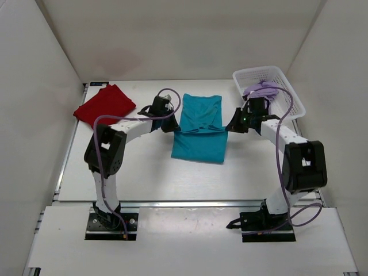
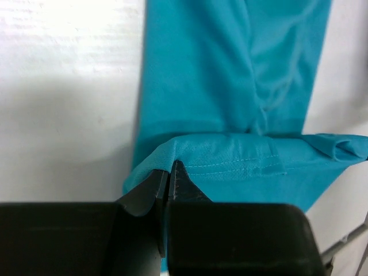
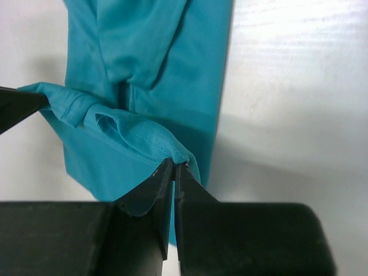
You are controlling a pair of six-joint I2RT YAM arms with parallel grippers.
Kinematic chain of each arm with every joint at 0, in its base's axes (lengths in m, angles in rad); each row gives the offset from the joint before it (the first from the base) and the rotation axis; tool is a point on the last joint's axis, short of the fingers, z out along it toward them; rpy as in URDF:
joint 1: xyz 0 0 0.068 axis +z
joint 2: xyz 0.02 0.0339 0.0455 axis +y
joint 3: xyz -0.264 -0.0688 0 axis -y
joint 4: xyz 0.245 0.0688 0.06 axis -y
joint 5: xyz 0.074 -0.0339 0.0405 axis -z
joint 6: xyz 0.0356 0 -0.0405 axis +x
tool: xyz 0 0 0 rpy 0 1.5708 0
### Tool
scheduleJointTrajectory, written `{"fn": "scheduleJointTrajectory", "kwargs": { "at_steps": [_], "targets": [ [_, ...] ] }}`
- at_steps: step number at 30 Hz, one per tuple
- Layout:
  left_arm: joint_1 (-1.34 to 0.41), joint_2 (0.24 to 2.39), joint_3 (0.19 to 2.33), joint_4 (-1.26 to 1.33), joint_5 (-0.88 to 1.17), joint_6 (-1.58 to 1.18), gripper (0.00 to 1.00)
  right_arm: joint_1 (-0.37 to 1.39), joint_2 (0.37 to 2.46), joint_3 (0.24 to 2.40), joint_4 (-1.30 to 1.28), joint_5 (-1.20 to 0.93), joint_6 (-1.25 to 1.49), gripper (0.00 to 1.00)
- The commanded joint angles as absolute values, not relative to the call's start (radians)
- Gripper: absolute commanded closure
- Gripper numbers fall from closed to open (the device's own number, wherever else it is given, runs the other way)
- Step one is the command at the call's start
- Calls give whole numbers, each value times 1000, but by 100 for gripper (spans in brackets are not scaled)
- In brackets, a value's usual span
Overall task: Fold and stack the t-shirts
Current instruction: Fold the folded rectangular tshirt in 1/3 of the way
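Teal-blue cloth fills the middle of the table [image 1: 144,172]: the teal t-shirt [image 1: 199,141] lies flat there, with one stitched edge raised in a band across its own middle, apparently so that half can be carried over as a fold. The left gripper [image 2: 171,172] and right gripper [image 3: 174,167] each pinch one end of that edge, jaws pressed together on the fabric, at opposite sides. The dark red t-shirt [image 1: 104,104] sits folded at far left; the lavender t-shirt [image 1: 261,89] lies in the white mesh basket [image 1: 259,70].
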State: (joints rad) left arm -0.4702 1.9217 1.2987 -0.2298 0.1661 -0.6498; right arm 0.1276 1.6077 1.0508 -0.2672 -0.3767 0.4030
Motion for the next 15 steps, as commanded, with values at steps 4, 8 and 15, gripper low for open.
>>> {"fn": "scheduleJointTrajectory", "kwargs": {
  "at_steps": [4, 8, 15],
  "targets": [
    [-433, 2006, 1445, -201, 161, -678, 93, 84, 1782, 1170, -157, -436, 394, 100],
    [-426, 2043, 1465, -177, 178, -686, 65, 74, 1856, 1226, -141, -475, 410, 97],
    [-399, 1812, 1240, -26, 120, -707, 45, 113, 1735, 1203, -152, -414, 402, 60]
  ]
}}
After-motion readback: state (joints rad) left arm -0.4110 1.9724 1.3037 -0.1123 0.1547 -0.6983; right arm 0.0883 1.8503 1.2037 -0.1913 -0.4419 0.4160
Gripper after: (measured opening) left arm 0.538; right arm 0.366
